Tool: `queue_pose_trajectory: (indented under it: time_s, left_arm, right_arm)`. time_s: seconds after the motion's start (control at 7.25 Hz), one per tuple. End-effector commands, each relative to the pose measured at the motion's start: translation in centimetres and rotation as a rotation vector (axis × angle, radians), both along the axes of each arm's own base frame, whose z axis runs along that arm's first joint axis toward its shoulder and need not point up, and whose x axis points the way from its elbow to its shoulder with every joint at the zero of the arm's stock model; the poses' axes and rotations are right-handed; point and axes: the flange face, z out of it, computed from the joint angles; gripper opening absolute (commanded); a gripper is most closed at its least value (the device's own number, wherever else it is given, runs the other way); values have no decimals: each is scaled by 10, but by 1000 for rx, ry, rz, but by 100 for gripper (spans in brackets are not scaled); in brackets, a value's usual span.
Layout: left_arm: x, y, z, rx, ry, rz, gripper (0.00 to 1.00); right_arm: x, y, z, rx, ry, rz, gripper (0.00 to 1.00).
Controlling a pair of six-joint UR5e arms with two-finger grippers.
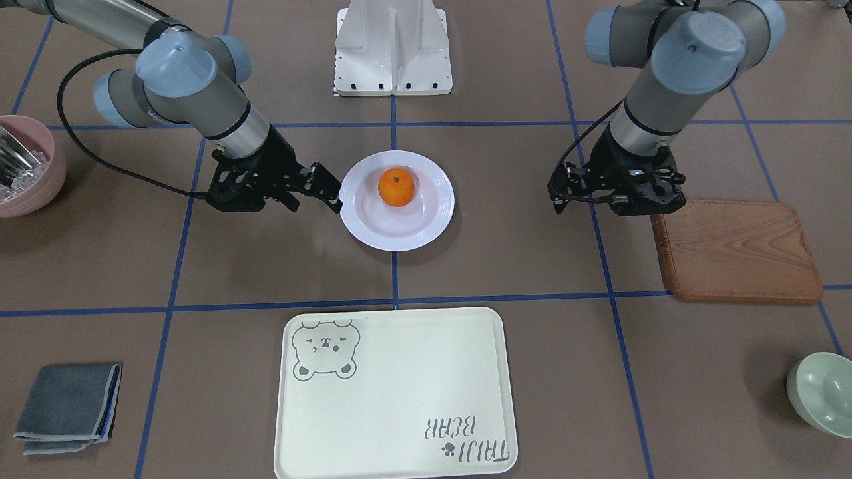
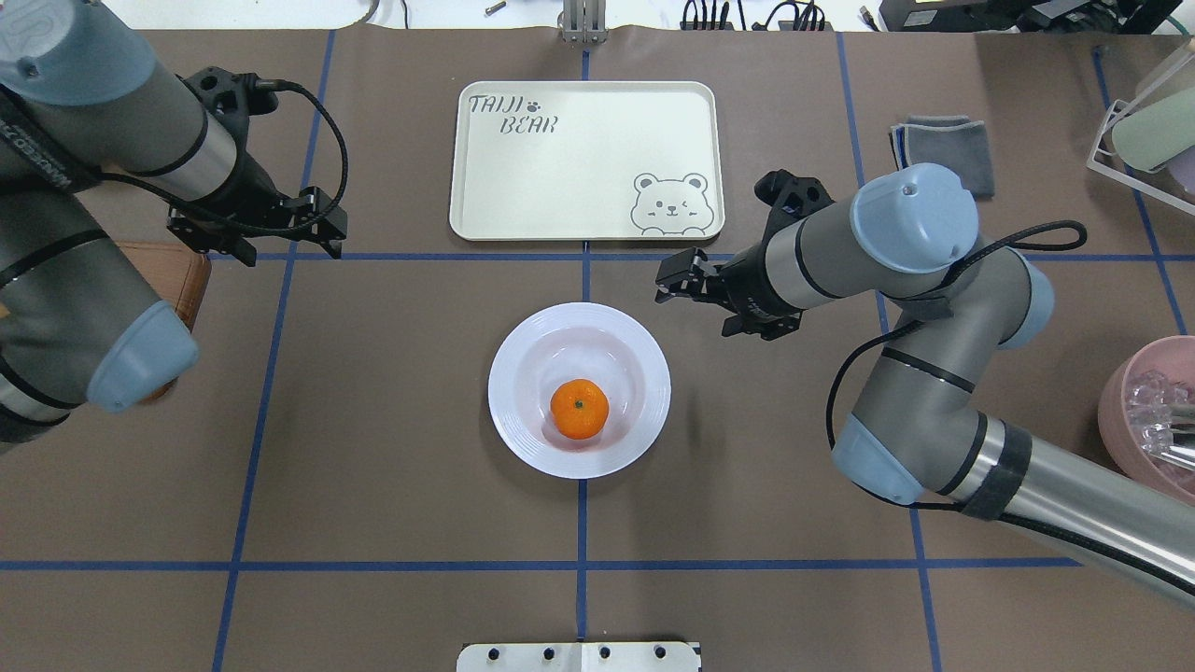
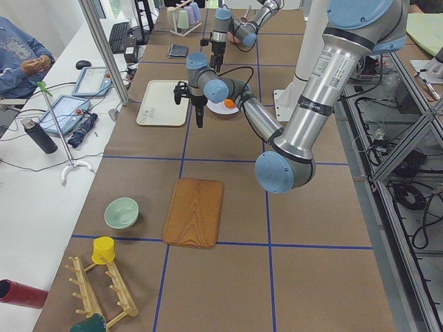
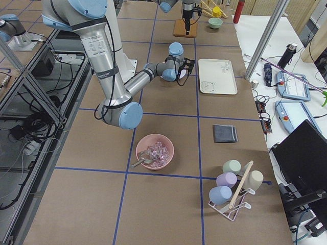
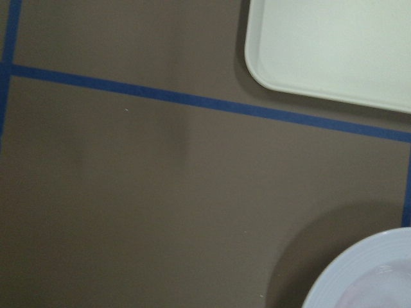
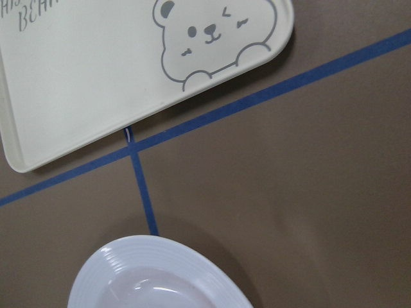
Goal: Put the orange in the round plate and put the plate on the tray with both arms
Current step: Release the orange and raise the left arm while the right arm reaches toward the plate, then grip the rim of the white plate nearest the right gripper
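- Already, the orange (image 2: 579,408) is sitting in the round plate (image 2: 505,392), so step 1 of 2 is looking finished.
- The plate is resting on the table (image 2: 373,420), centred, with the tray (image 2: 579,177) lying bare just beyond it and not touching it.
- The right gripper (image 1: 318,193) is hovering just beside the plate's rim, its fingers looking spread and pinching nothing.
- The left gripper (image 2: 288,245) is hanging well apart from the plate, by the wooden board (image 1: 739,253), and also appears spread and empty.
- By my reading, step 2, the 2-arm carry, is only beginning.
- The next move is calling for the right gripper to come down to the rim. It would then be closing on the rim first, with both arms lifting level so the orange is not rolling out, and travelling in step to the tray.
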Motion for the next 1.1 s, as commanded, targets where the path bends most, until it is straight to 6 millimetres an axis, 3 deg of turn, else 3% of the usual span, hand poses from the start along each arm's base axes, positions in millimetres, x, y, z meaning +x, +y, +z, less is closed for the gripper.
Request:
queue_pose_trajectory:
  time_s: [0.0,0.14,0.55,0.83,0.97]
  left_arm:
    - [-23,-12,13,22,-17,-2,98]
    - [-29,-12,20,17,-25,-6,98]
    - [-31,-12,20,18,-24,-9,98]
    - [-31,-12,20,18,-23,-8,98]
    - [-32,-12,19,20,-21,-10,98]
  right_arm:
    - [-26,-1,32,-48,-195,58,100]
    - [-28,0,52,-53,-260,61,100]
    - [-13,18,74,-14,-379,113,100]
    - [-45,55,91,14,-420,114,99]
    - [-53,65,88,15,-431,105,99]
